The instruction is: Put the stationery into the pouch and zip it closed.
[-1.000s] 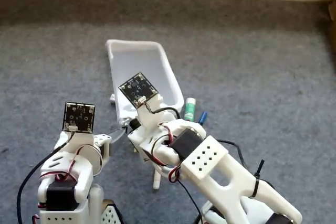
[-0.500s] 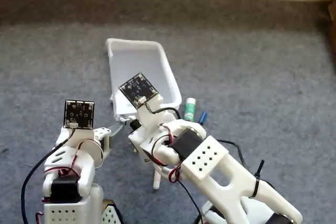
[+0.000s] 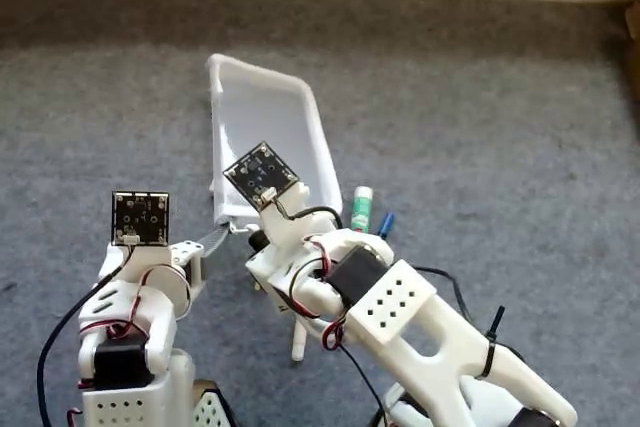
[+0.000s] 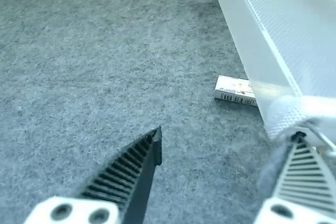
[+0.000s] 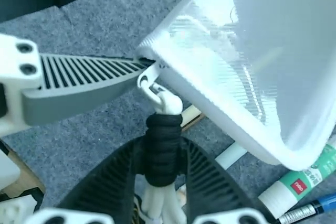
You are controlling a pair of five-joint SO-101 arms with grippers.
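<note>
Jaws of the right gripper (image 5: 163, 153) pinched the pouch's (image 3: 262, 127) black zipper pull (image 5: 164, 127). Beside it the left gripper (image 4: 228, 134) stood open, one finger touching the pouch's corner.

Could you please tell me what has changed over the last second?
The far end of the pouch shifted away from the arms, and the open left end effector at its corner drew slightly leftward. The right end effector stayed shut on the zipper pull; the glue stick and blue pen stayed put.
</note>
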